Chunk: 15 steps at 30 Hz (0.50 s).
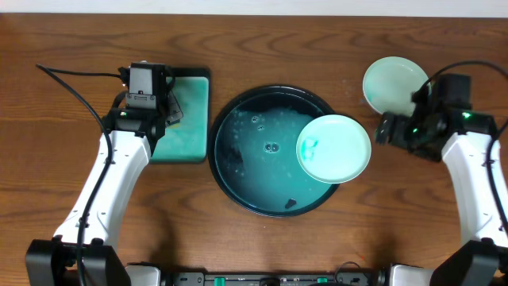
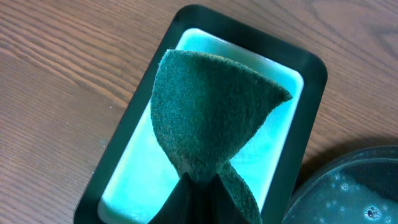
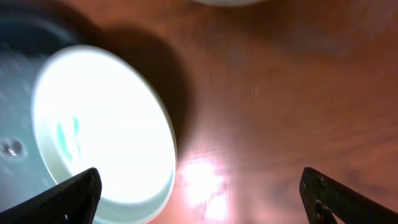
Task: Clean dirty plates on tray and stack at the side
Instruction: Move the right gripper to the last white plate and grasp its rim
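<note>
The round black-rimmed tray (image 1: 230, 171) with teal water sits mid-table. A pale mint plate (image 1: 334, 148) with a small teal smear rests tilted on the tray's right rim; it also shows in the right wrist view (image 3: 102, 130). A second, clean plate (image 1: 390, 83) lies on the table at the back right. A third plate is not visible. My left gripper (image 2: 202, 186) is shut on a dark green sponge (image 2: 211, 118) and holds it above the rectangular sponge dish (image 2: 311, 81). My right gripper (image 3: 199, 196) is open and empty, just right of the smeared plate.
The sponge dish (image 1: 186, 143) stands left of the tray, under my left gripper (image 1: 163, 111). A black cable (image 1: 71, 83) loops from my left gripper back along its arm. A small dark speck (image 1: 291, 202) lies in the tray near its front rim.
</note>
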Each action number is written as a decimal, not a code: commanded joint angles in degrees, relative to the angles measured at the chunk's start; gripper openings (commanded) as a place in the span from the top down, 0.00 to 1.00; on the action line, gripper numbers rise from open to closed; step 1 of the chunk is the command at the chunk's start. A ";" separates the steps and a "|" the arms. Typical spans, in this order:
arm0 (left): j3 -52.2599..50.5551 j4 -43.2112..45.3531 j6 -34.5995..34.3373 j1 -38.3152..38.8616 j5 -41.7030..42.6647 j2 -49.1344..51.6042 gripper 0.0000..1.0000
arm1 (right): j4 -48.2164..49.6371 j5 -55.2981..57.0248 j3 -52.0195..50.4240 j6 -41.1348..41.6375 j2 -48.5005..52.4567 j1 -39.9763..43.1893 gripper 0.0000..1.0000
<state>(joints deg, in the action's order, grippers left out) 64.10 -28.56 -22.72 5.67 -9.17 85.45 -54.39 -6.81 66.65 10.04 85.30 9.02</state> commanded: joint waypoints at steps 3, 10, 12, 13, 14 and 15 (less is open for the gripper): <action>-0.11 -0.11 -0.74 -0.13 -0.31 0.26 0.93 | -0.09 0.68 -5.18 1.55 0.81 -3.41 0.01; -0.11 -0.09 -0.94 -0.13 -0.31 0.26 0.93 | 7.15 0.55 -11.91 2.40 0.87 -4.37 0.01; -0.11 -0.11 -1.05 -0.13 -0.31 0.26 0.93 | 11.08 0.50 -14.75 4.79 0.87 -4.37 0.01; -0.11 -0.11 -1.05 -0.13 -0.31 0.26 0.93 | 12.66 0.46 -15.85 5.86 0.87 -4.37 0.01; -0.11 -0.13 -1.05 -0.13 -0.31 0.26 0.93 | 14.10 0.15 -16.79 6.29 0.87 -4.35 0.02; -0.11 -0.13 -1.05 -0.13 -0.31 0.26 0.93 | 15.50 -0.52 -17.62 6.27 0.87 -4.37 0.05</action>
<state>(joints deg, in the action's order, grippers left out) 64.10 -28.58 -22.92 5.67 -9.17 85.45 -41.06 -6.46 51.48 13.17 85.78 5.06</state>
